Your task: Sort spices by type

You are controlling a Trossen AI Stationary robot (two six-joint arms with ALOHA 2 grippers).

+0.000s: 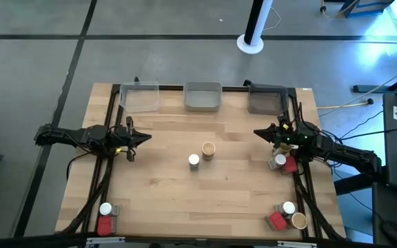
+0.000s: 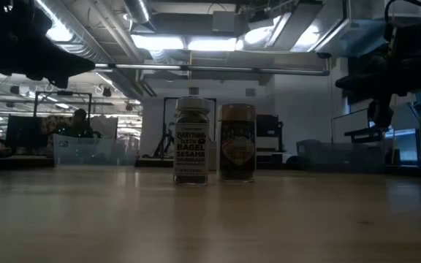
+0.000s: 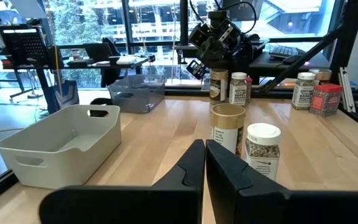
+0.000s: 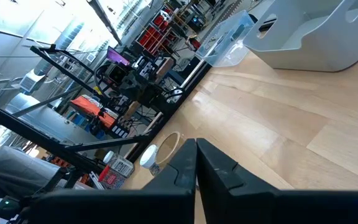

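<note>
1. At the near edge of the wooden table [image 1: 164,200], a white-capped jar [image 1: 105,209] and a red packet [image 1: 105,224] sit at the left corner; a second group [image 1: 286,217] sits at the right.
2. At mid-table, the bagel-seasoning jar [image 1: 194,160] stands just beside a tan-lidded jar [image 1: 208,149].
3. The left gripper [image 1: 145,138] and the right gripper [image 1: 258,132] hover with jaws closed on nothing; more jars [image 1: 281,161] stand beneath the right arm.
4. Three trays [image 1: 202,96] line the far edge.

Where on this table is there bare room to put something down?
Bare wood runs between the three trays at the far edge and the two middle jars, and along the near edge between the corner clusters. It is crowded at the right edge, the near right corner and the near left corner.
</note>
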